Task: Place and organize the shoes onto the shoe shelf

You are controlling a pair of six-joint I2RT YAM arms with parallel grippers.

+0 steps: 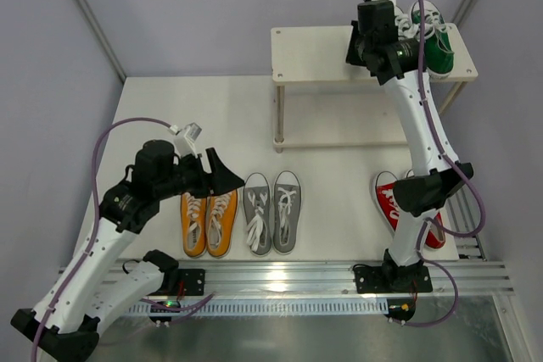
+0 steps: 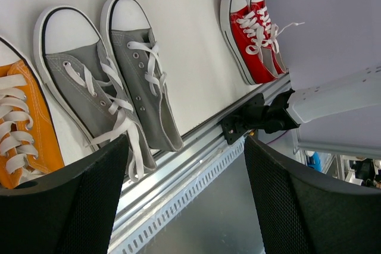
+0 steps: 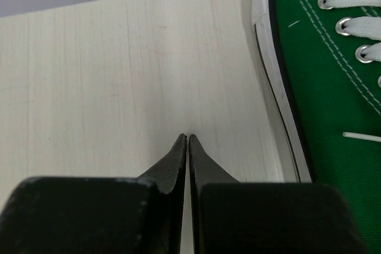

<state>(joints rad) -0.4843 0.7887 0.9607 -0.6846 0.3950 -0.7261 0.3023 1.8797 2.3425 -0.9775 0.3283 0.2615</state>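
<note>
The shoe shelf (image 1: 318, 55) stands at the back right, its pale top board also filling the right wrist view (image 3: 107, 75). A green pair (image 1: 437, 40) sits on the right of that board; one green shoe (image 3: 333, 87) shows just right of my fingers. My right gripper (image 1: 355, 47) is shut and empty (image 3: 188, 137), low over the board beside the green pair. On the table lie an orange pair (image 1: 208, 218) (image 2: 24, 129), a grey pair (image 1: 271, 211) (image 2: 113, 81) and a red pair (image 1: 390, 201) (image 2: 253, 34). My left gripper (image 1: 222, 174) is open and empty (image 2: 187, 188), above the orange pair.
An aluminium rail (image 1: 297, 277) (image 2: 196, 165) runs along the table's near edge, carrying the right arm's base (image 2: 262, 117). The right arm partly covers the red pair from above. Grey walls close in the left and back. The shelf's lower board is mostly in view below the top one.
</note>
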